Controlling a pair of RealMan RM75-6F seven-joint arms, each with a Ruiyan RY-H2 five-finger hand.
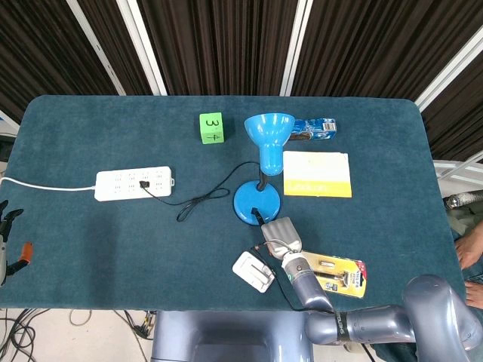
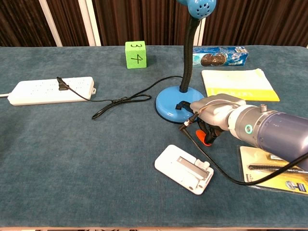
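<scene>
Blue gooseneck desk lamp (image 2: 190, 62): one, round base standing on the teal cloth table (image 1: 90, 234) near its middle, neck upright, shade turned toward the far edge.

Right robot hand (image 2: 215, 111) lies at the near right edge of the lamp base, fingers curled down. Contact with the base looks likely, but the chest view does not settle it; clenched or merely resting, I cannot tell. Lamp lies straight ahead of this hand, toward the far edge.

Left robot hand (image 1: 7, 240) is well left of the lamp, over the table's left edge, fingers spread, holding nothing. The right is far nearer.

Around the lamp, one each:
- white power strip (image 1: 134, 183), left, lamp's black cord plugged in
- green numbered cube (image 2: 136, 54), far left
- blue biscuit packet (image 2: 220, 55), far right
- yellow booklet (image 2: 238, 84), right
- white phone stand (image 2: 184, 168), near
- yellow blister pack (image 1: 339, 272), near right
</scene>
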